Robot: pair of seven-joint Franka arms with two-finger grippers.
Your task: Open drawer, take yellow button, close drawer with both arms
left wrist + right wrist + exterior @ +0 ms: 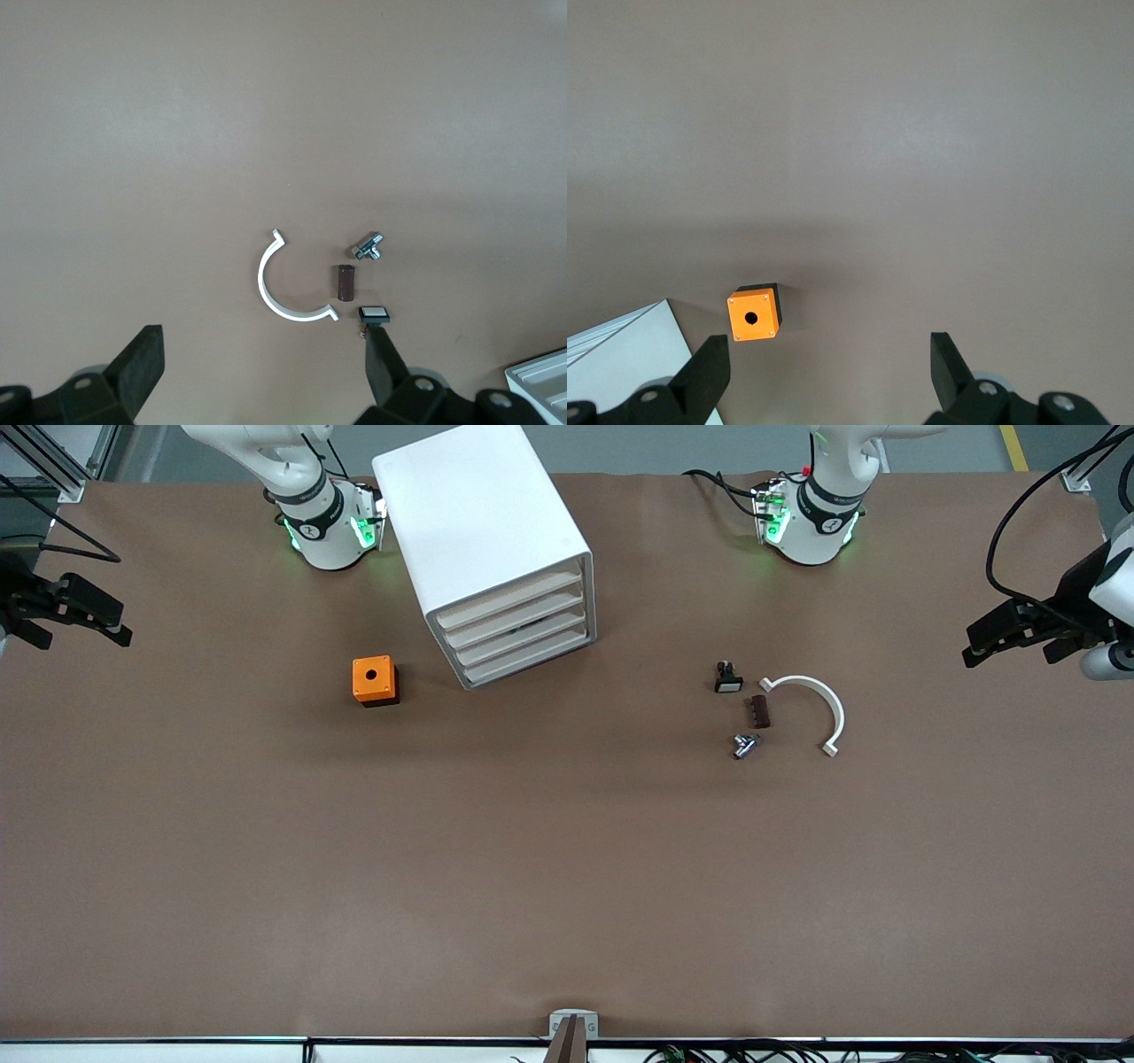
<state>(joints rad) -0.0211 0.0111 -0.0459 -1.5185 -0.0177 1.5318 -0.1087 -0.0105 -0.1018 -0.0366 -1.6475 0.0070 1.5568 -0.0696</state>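
A: So, where do the 2 claws stand?

B: Both are up in the air at the table's ends. The left gripper [974,651] hangs over the left arm's end of the table [567,886], its 2 fingers [142,363] spread wide apart with nothing between them. The right gripper [120,627] hangs over the right arm's end, fingers [943,359] equally wide and empty.

A: And the drawer?

B: It is shut. The drawer [507,600] is the topmost of 4 flat white ones in the cabinet [483,540], which stands at an angle between the 2 arm bases, closer to the right arm's. It lies well away from both claws, toward the middle of the table from the right one.

A: The button?

B: I cannot see it anywhere.

A: What lies close to the claws?

B: From the right claw toward the cabinet sits an orange cube [374,680] with a black hole. From the left claw toward the middle lie 4 small parts close together: a white half-ring [819,700], a dark brown block [759,711], a silver metal fitting [745,745] and a small black piece with a white face [727,678].
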